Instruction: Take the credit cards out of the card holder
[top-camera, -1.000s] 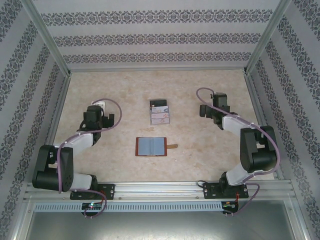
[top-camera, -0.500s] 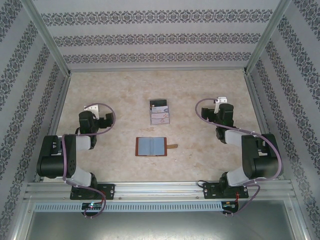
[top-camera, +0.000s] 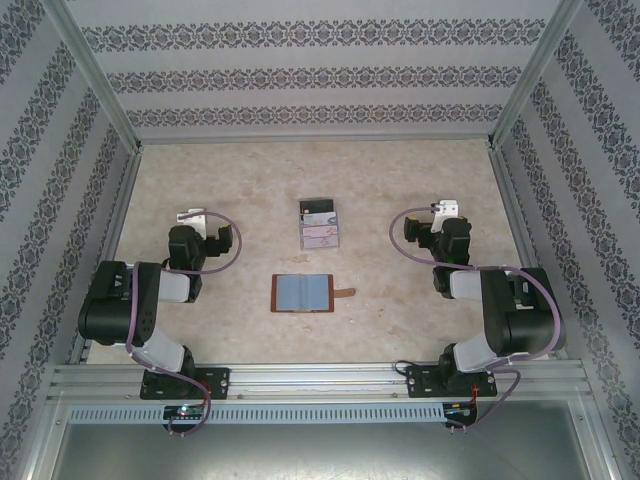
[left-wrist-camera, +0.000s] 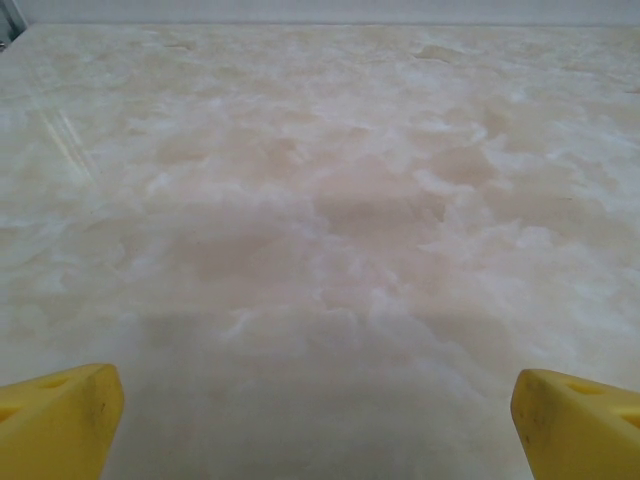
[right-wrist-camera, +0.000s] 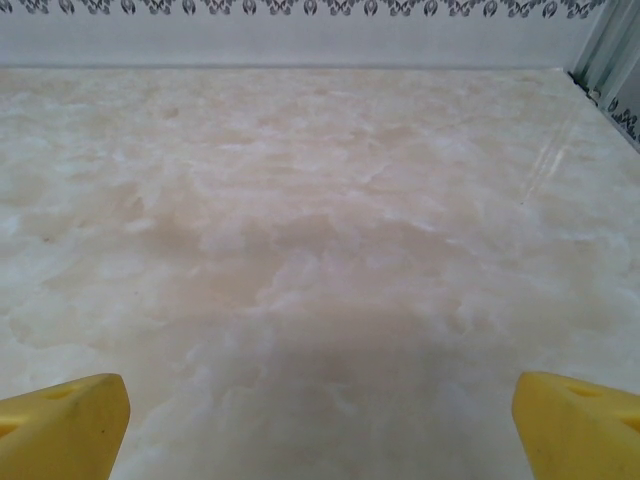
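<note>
The card holder (top-camera: 303, 293) lies open and flat mid-table, brown with grey-blue pockets, its strap tab (top-camera: 346, 292) pointing right. Just behind it, pale and dark credit cards (top-camera: 319, 226) rest together in what looks like a small clear box. My left gripper (top-camera: 190, 218) hangs over bare table well left of both, and my right gripper (top-camera: 445, 211) well to their right. In the left wrist view the left gripper (left-wrist-camera: 320, 430) is open, its yellow fingertips (left-wrist-camera: 55, 420) far apart with nothing between. The right gripper (right-wrist-camera: 320, 430) is open and empty likewise, yellow fingertips (right-wrist-camera: 580, 425) wide.
The marbled beige table (top-camera: 250, 180) is fenced by patterned walls and metal posts (top-camera: 95, 75) on three sides. Both arms are folded back near their bases at the front rail (top-camera: 320, 378).
Both arms have shifted only slightly, the grippers staying nearly in place. The card holder and cards have not moved.
</note>
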